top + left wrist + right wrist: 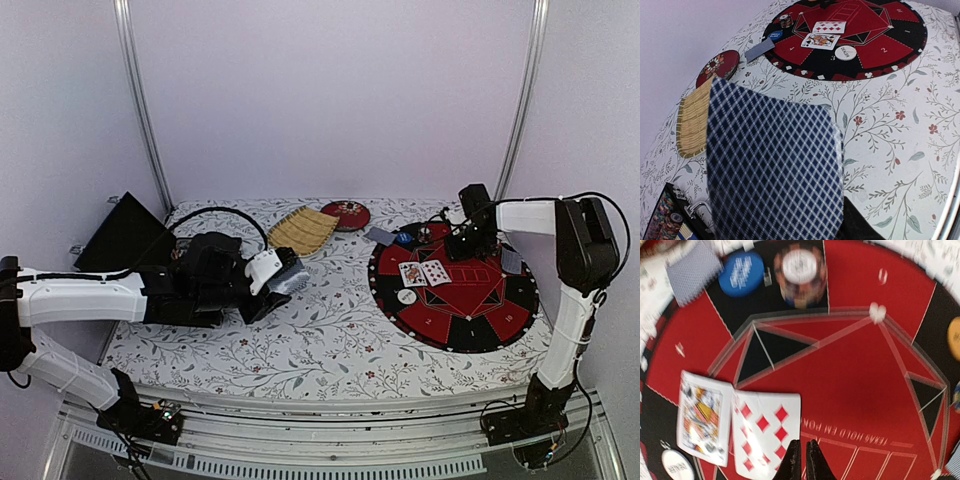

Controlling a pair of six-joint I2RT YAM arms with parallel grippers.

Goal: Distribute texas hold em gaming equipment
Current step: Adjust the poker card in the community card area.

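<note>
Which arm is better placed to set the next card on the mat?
Right, probably. The right gripper hangs shut over the red mat, just beside the two face-up cards. The left gripper holds the card deck off the mat, so it has farther to reach.

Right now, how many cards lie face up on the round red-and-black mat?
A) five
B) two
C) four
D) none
B: a court card and a diamonds card lie face up side by side on the mat.
</note>
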